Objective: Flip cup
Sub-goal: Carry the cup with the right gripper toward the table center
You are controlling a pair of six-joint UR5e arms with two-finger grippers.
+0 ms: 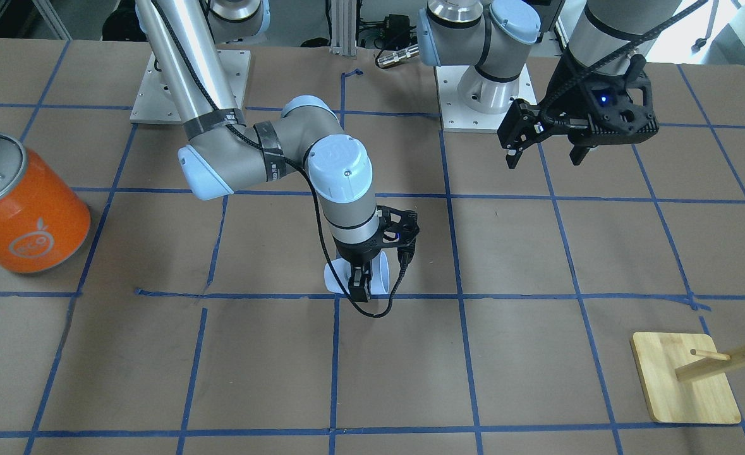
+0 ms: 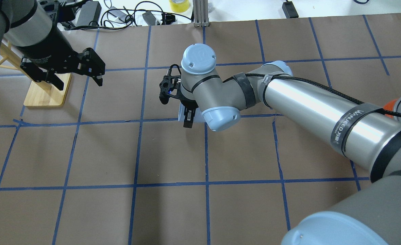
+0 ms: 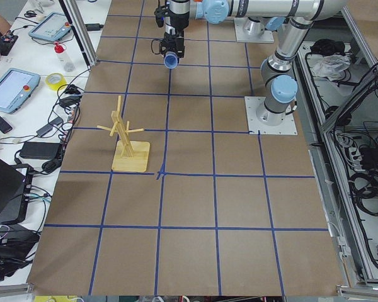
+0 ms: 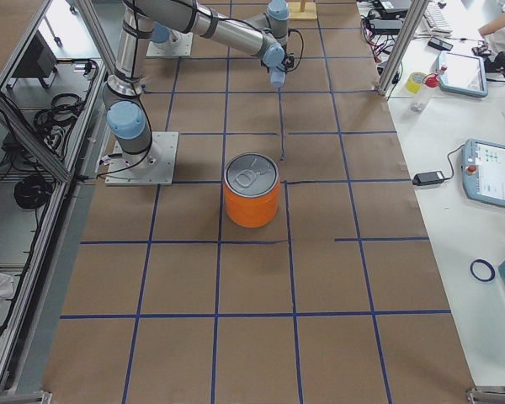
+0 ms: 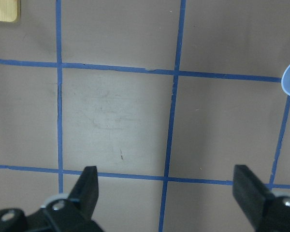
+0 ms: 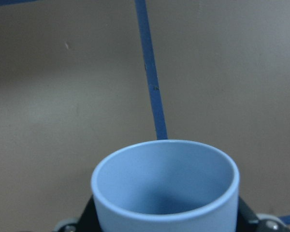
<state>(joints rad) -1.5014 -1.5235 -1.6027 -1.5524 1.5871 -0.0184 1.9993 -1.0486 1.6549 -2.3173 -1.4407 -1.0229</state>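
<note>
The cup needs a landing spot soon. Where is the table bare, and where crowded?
Bare squares lie along the operators' edge of the table, between the orange can and the wooden rack. Also bare under the open left tool. Crowded at the can, the rack and the centre, where the right tool grips the cup.

The cup (image 1: pixel 381 274) is in the right gripper (image 1: pixel 361 287) over the table (image 1: pixel 271 379) middle, can (image 1: pixel 24 208) to the robot's right, rack (image 1: pixel 685 379) to its left.
</note>
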